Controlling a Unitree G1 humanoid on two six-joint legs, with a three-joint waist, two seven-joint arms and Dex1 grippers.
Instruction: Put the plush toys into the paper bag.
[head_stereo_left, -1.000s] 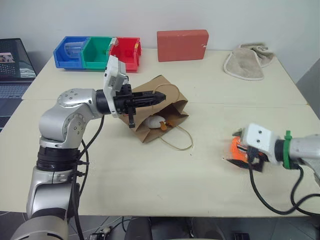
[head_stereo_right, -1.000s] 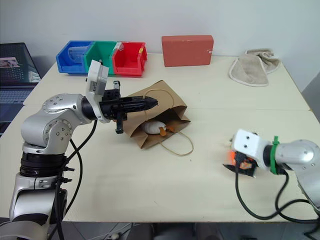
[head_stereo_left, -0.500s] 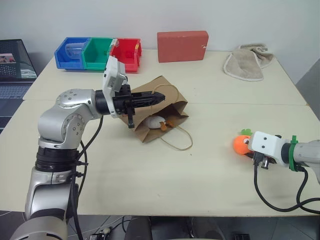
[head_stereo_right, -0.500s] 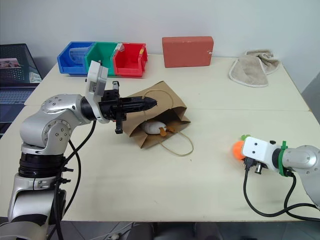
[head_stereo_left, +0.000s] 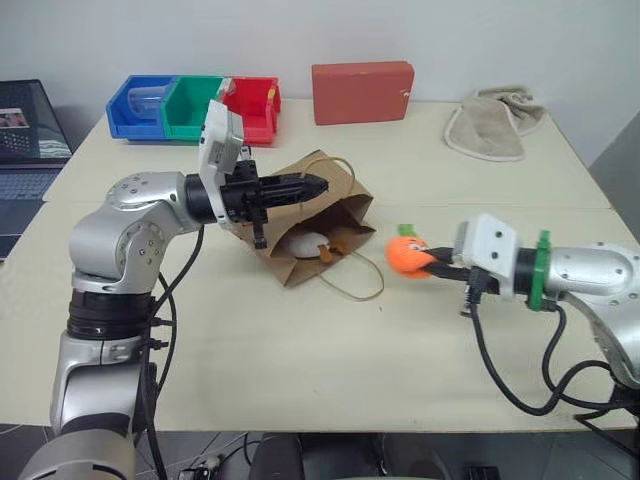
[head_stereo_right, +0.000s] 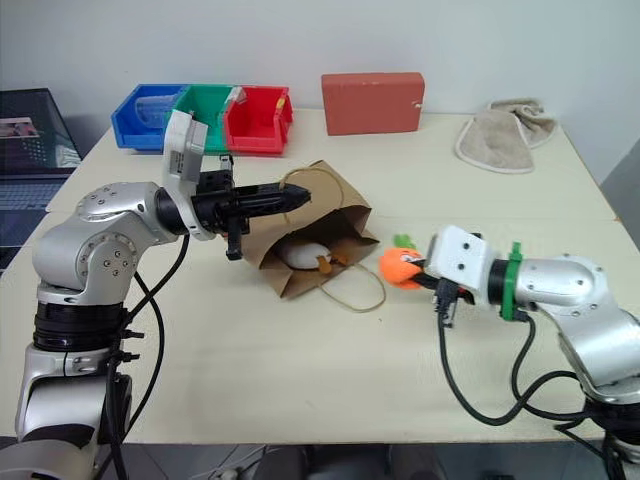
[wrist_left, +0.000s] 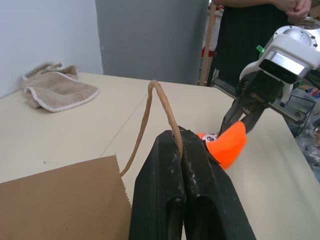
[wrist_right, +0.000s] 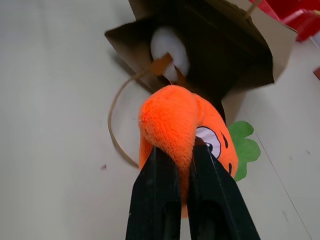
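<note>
On the table (head_stereo_left: 300, 370), mid-left, paper bag (head_stereo_left: 335, 205) lies on its side, mouth open toward the robot's right. White egg plush toy (head_stereo_left: 308, 243) sits inside the mouth, brown legs sticking out. Left end effector (head_stereo_left: 318, 186) clamped shut on the bag's upper twine handle (wrist_left: 150, 107), holding the top edge up, fingers pointing level toward the right arm. Lower handle loop (head_stereo_left: 360, 280) trails flat on the table. Right end effector (head_stereo_left: 440, 266) pinched shut on the orange carrot plush toy (head_stereo_left: 406, 252), held off the table just beside the bag mouth, green leaves (wrist_right: 245, 145) visible. Back edge: blue, green and red bins (head_stereo_left: 195, 103), red box (head_stereo_left: 362, 92), beige towel (head_stereo_left: 490, 128). Laptop (head_stereo_left: 28, 135) far left. Person standing beyond the table in left wrist view.
</note>
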